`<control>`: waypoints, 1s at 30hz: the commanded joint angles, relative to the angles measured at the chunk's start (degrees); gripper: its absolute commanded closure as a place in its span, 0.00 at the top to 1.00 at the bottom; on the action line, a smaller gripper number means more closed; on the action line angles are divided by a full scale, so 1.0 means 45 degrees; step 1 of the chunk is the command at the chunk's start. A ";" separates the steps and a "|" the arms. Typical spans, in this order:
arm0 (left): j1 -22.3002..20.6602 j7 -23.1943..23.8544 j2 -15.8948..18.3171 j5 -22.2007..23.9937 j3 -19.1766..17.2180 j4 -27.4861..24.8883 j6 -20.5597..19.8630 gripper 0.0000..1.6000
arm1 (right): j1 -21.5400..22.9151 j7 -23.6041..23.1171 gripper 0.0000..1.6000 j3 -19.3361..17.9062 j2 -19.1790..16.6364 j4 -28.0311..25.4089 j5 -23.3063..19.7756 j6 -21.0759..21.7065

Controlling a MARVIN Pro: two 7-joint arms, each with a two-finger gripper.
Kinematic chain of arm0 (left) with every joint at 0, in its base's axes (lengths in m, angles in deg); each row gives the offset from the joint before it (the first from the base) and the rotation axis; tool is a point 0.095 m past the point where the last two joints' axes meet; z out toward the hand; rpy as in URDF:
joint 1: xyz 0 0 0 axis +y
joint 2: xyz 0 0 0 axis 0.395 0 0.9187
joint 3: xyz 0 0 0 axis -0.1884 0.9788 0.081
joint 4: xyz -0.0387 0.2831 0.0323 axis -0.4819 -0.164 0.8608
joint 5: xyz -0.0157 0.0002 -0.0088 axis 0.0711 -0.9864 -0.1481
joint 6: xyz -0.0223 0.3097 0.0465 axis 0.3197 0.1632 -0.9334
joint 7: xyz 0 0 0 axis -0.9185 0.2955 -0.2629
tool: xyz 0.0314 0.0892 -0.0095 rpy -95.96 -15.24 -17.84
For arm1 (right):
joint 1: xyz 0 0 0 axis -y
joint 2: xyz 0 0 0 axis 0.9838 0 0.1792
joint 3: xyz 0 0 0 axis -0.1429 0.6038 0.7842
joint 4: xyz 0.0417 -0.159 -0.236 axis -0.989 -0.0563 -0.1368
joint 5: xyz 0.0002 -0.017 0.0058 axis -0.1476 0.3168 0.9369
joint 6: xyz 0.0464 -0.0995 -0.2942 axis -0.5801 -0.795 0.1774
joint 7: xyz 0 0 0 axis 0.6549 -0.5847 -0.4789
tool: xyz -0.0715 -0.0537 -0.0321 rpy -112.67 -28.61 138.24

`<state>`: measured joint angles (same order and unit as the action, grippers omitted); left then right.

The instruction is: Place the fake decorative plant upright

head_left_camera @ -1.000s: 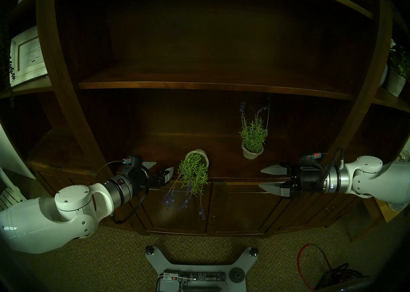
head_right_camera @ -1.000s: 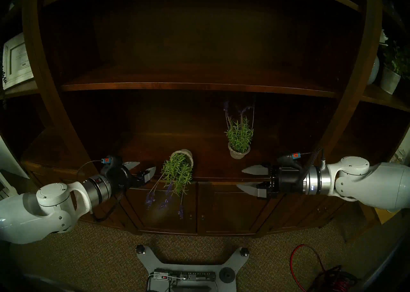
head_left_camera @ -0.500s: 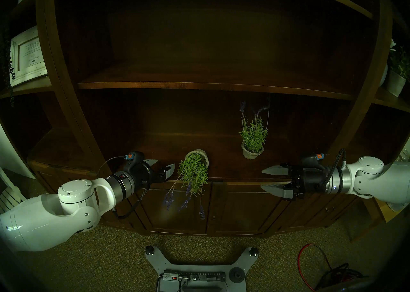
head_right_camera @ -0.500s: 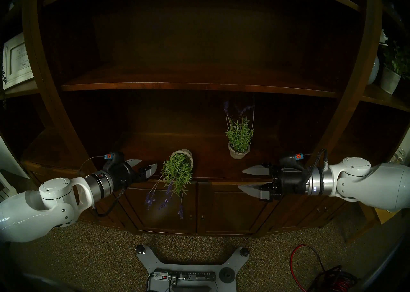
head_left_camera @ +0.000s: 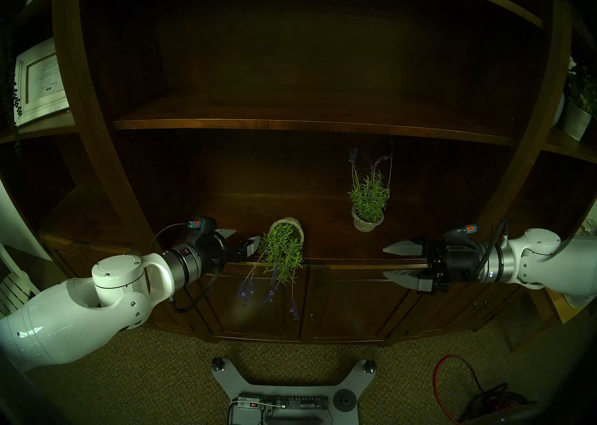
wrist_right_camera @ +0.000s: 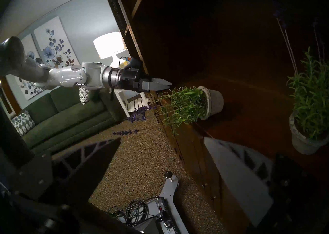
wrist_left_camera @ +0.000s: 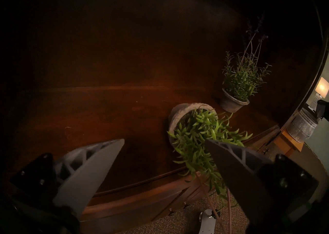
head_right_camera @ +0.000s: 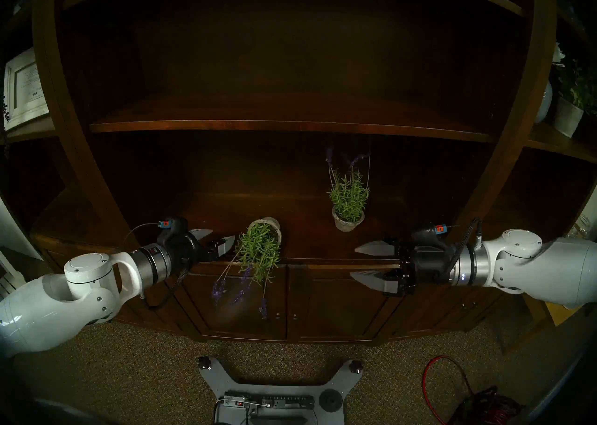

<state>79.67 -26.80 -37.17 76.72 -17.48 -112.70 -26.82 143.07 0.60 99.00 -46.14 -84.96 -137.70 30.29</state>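
The fake decorative plant (head_left_camera: 282, 251) lies tipped over on the cabinet ledge. Its grey pot (head_left_camera: 292, 224) is on its side, and the green leaves and purple flower stems hang over the front edge. The left wrist view shows it as plant (wrist_left_camera: 197, 135), and in the right wrist view it is plant (wrist_right_camera: 185, 106). My left gripper (head_left_camera: 247, 236) (head_right_camera: 223, 234) (wrist_left_camera: 164, 140) is open with nothing in it. It sits just left of the leaves, its nearer finger almost at them. My right gripper (head_left_camera: 384, 261) (head_right_camera: 353, 261) (wrist_right_camera: 162, 139) hangs open and empty, well to the right.
A second lavender plant (head_left_camera: 368, 203) stands upright further back on the same ledge. A wooden shelf (head_left_camera: 290, 123) runs overhead. A picture frame (head_left_camera: 38, 81) sits on the left side unit and a potted plant (head_left_camera: 578, 107) on the right. The robot base (head_left_camera: 284, 392) and a red cable (head_left_camera: 452, 379) are on the carpet.
My left arm has moved slightly right, bringing its open gripper close to the fallen plant's leaves. The right gripper drifted a little to the right. The plant has not moved.
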 commanded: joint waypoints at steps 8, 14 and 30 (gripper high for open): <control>-0.1867 0.0650 -0.1286 -0.0765 0.0583 0.0618 -0.0606 1.00 | 0.0446 -0.0791 1.00 0.0207 0.0232 0.0118 -0.0345 -0.0863; -0.2493 0.0865 -0.1863 -0.1133 0.0990 0.1091 -0.0952 1.00 | 0.0531 -0.1065 1.00 0.0409 0.0353 0.0197 -0.0466 -0.1187; -0.4189 0.1353 -0.3403 -0.2142 0.2082 0.2511 -0.1700 1.00 | 0.0873 -0.0758 1.00 0.0828 0.0558 0.0070 -0.1067 -0.1991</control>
<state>67.13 -21.97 -48.50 68.90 -8.71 -102.38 -34.44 145.05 -3.43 102.56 -44.46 -84.15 -140.80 23.34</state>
